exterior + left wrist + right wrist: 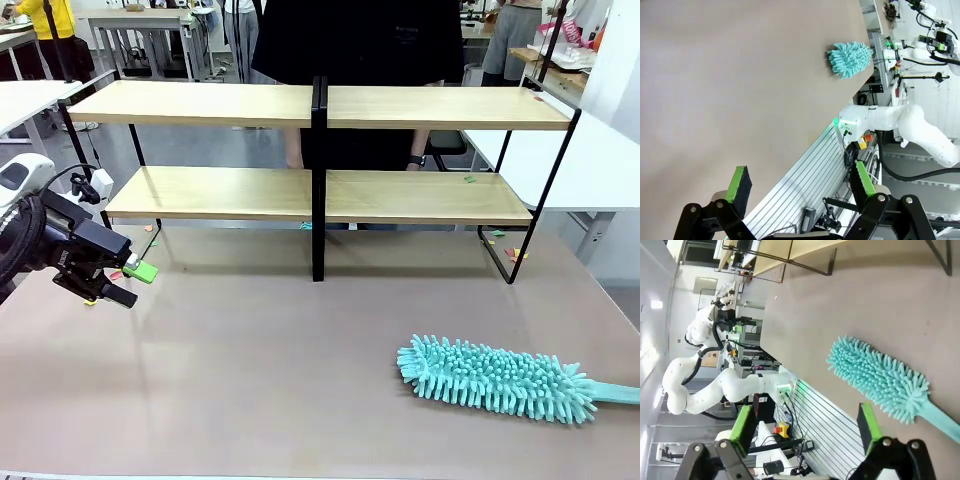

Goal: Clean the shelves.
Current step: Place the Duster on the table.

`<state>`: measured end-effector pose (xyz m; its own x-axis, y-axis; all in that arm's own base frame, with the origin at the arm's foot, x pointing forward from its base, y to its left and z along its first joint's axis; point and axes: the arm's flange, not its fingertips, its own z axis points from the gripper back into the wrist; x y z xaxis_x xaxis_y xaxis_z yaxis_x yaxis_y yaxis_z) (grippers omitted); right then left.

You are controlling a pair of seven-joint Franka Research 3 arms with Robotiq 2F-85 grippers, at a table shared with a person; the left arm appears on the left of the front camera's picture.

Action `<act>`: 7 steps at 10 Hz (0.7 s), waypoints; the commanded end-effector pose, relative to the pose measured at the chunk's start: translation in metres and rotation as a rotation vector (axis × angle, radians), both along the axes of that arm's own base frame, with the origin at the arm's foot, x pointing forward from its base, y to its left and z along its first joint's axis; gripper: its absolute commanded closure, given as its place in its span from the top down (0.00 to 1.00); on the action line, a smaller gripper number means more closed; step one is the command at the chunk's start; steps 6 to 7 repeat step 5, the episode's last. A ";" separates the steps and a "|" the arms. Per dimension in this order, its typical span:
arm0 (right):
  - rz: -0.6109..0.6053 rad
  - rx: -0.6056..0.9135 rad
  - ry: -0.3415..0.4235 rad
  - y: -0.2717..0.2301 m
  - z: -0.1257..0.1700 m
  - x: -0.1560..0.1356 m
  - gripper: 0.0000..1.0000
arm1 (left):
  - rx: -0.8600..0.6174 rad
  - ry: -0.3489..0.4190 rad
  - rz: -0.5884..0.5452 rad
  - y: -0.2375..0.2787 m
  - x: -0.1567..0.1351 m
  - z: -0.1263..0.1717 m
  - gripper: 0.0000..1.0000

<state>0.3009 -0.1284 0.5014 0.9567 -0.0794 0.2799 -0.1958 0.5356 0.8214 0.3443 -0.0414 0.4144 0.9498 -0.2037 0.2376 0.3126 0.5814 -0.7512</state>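
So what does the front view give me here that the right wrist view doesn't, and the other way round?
Front view alone: the full shelves with both tiers, small coloured scraps on the lower boards and the table behind, a person standing at the far side, and the left gripper open and empty at the table's left.
Right wrist view alone: the right gripper, open and empty, above the table's near edge, and the duster's handle.
Both: the teal duster lying on the brown table, untouched.

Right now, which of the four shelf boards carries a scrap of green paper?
The lower right board of the shelves: a green scrap lies near its back; the others look bare.
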 end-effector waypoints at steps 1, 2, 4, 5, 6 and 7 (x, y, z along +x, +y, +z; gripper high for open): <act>-0.011 -0.006 -0.027 0.000 0.000 0.004 1.00 | -0.028 -0.017 -0.005 -0.001 0.002 0.000 1.00; -0.011 -0.006 -0.027 0.000 0.000 0.004 1.00 | -0.028 -0.017 -0.005 -0.001 0.002 0.000 1.00; -0.011 -0.006 -0.027 0.000 0.000 0.004 1.00 | -0.028 -0.017 -0.005 -0.001 0.002 0.000 1.00; -0.011 -0.006 -0.027 0.000 0.000 0.004 1.00 | -0.028 -0.017 -0.005 -0.001 0.002 0.000 1.00; -0.011 -0.006 -0.027 0.000 0.000 0.004 1.00 | -0.028 -0.017 -0.005 -0.001 0.002 0.000 1.00; -0.011 -0.006 -0.027 0.000 0.000 0.004 1.00 | -0.028 -0.017 -0.005 -0.001 0.002 0.000 1.00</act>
